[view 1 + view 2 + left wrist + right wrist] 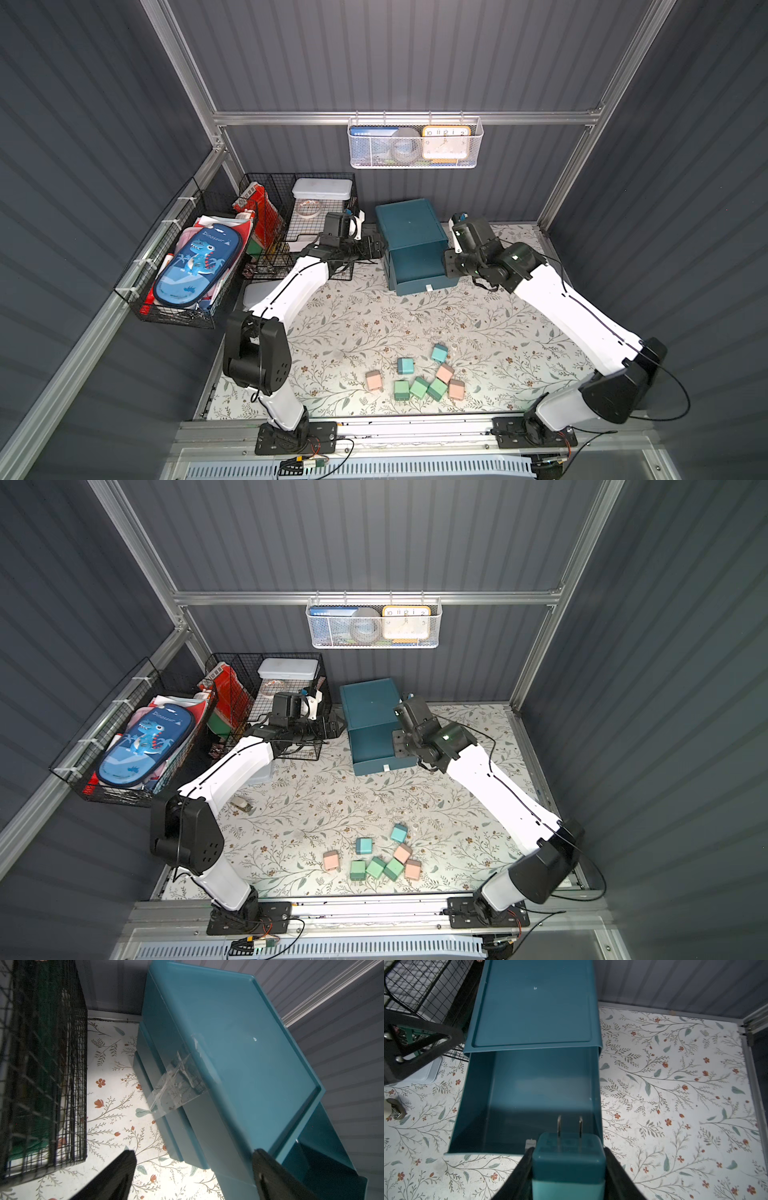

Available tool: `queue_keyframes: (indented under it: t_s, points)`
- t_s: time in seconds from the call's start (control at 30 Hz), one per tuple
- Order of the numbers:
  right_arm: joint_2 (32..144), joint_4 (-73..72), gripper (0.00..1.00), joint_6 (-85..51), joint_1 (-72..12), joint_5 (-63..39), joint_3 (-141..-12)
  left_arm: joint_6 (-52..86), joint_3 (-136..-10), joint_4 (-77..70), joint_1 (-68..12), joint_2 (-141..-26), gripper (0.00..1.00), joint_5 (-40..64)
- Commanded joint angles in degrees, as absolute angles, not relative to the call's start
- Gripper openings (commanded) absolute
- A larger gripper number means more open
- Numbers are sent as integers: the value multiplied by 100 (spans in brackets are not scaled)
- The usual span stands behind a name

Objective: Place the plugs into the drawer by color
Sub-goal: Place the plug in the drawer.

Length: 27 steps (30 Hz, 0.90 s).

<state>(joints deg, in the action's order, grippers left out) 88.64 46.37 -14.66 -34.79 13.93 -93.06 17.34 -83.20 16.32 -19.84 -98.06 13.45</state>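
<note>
R gripper (568,1155) clamps a teal plug (568,1167), prongs fwd, over the front lip of the cabinet's (409,232) pulled-out top drawer (529,1095). L gripper (193,1153) gapes wide by the cabinet's left side, gripping nothing, w/ the wire basket (79,1084) close beside it. Lower drawer fronts are hidden from above. Eight plugs (419,380) cluster nr the desk's (332,332) front edge. Open desk lies betw. them & the cabinet.

The teal plug (568,1159) runs off the right wrist view's edge.
</note>
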Motion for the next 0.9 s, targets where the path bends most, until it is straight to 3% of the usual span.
queue_keyframes:
  t_s: [0.0, 0.87]
  points:
    - [9185, 4640, 28, -1093, -3347, 1026, -9571, 1593, -8455, 1681, -1978, -9809, 92, 1380]
    - [10581, 4680, 40, -677, -3081, 845, -10186, 1538, -8400, 1635, -1978, -9690, 93, 1462]
